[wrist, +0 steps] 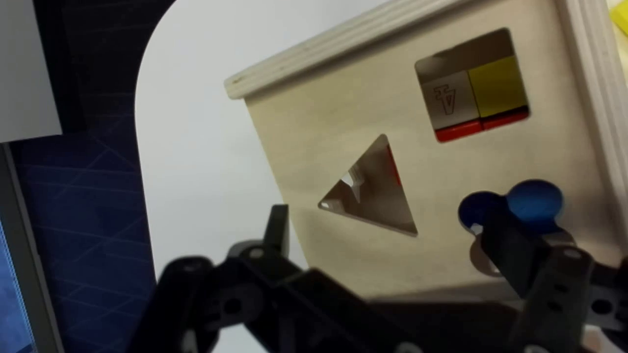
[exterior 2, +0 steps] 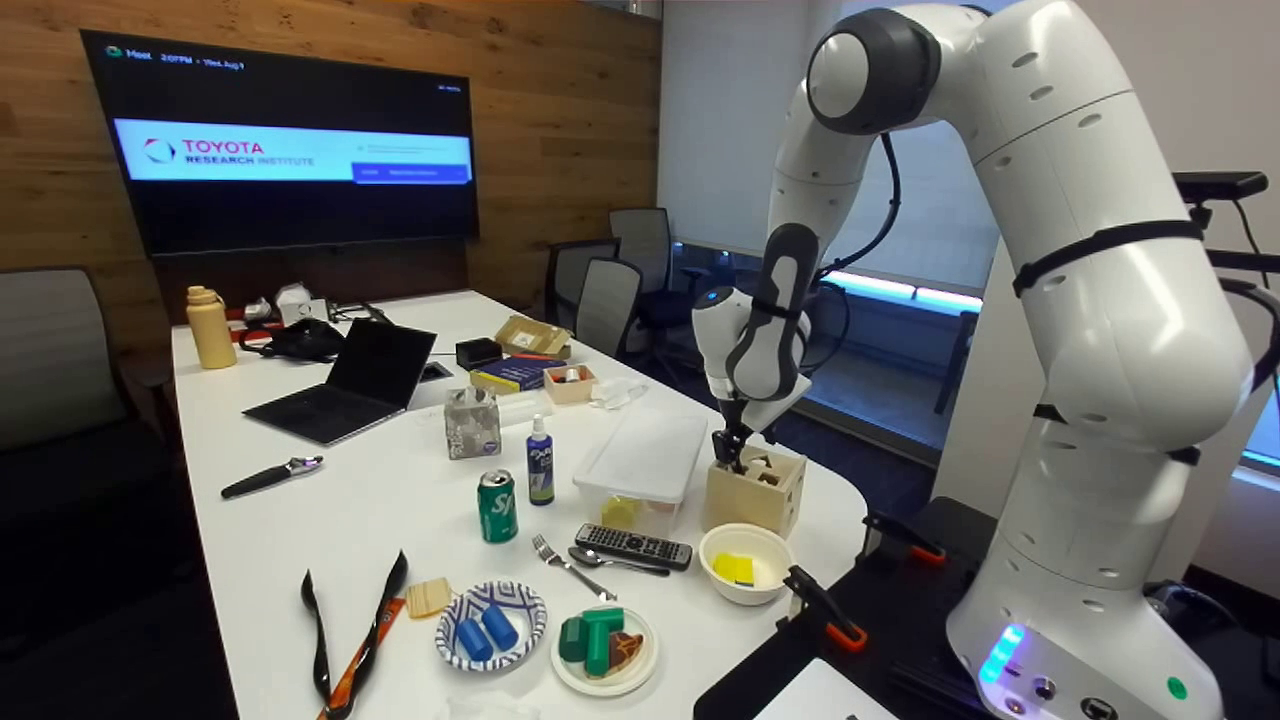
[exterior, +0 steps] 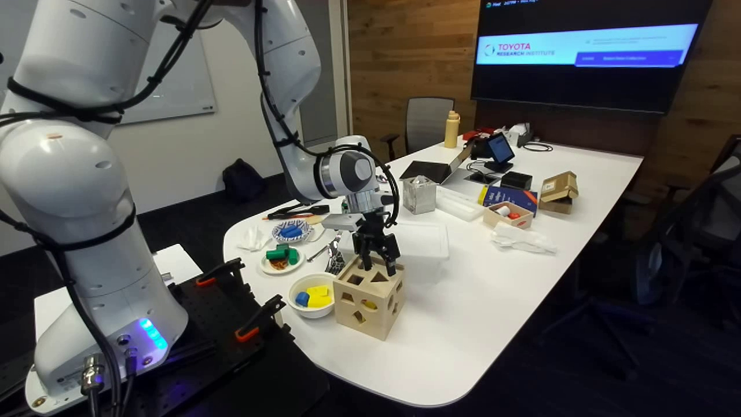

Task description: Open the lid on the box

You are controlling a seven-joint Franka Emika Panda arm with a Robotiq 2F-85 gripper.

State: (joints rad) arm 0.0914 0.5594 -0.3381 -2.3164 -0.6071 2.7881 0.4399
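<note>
The box is a light-wood cube with cut-out holes, standing on the white table near its end; it also shows in an exterior view. Its lid lies flat on top between two raised wooden rims, with square, triangular and clover-shaped holes. Blocks show inside through the holes. My gripper points down at the lid, its fingers wide apart with nothing between them. In the wrist view, one fingertip of the gripper overlaps the clover hole and the other overlaps the lid's side edge. Whether either fingertip is inside a hole or touching, I cannot tell.
A white bowl with blocks stands close beside the box. A clear plastic bin stands on another side. A remote, a plate with green blocks and a spray bottle are nearby. The table edge curves close to the box.
</note>
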